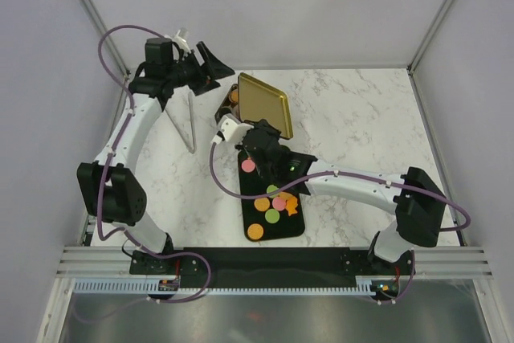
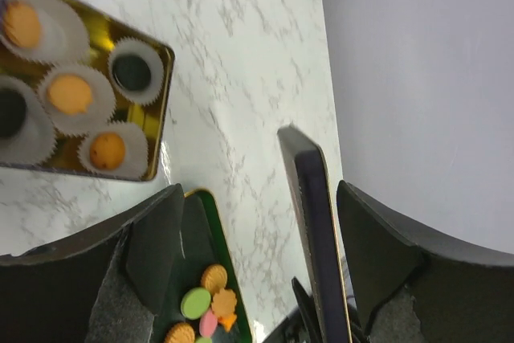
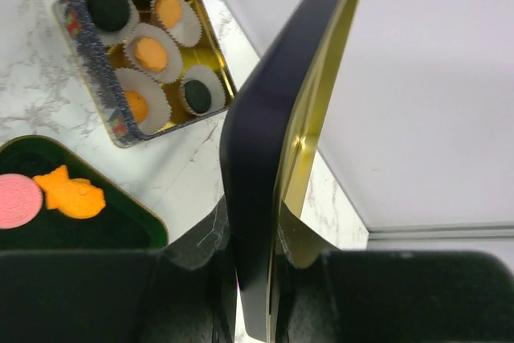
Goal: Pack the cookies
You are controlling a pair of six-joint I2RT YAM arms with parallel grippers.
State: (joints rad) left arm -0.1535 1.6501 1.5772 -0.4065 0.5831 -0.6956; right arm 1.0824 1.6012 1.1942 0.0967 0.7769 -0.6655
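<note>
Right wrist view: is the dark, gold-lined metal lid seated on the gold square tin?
No: the right claw holds the dark, gold-lined metal lid on edge, apart from the open gold square tin.

- Robot lab cell here: plain grey walls (image 1: 281,6) left, far, right.
- Aluminium posts (image 1: 87,6) frame it.
- Two arms (image 1: 130,130) bolted to a rail (image 1: 273,263) at the near edge of the table (image 1: 361,118).
</note>
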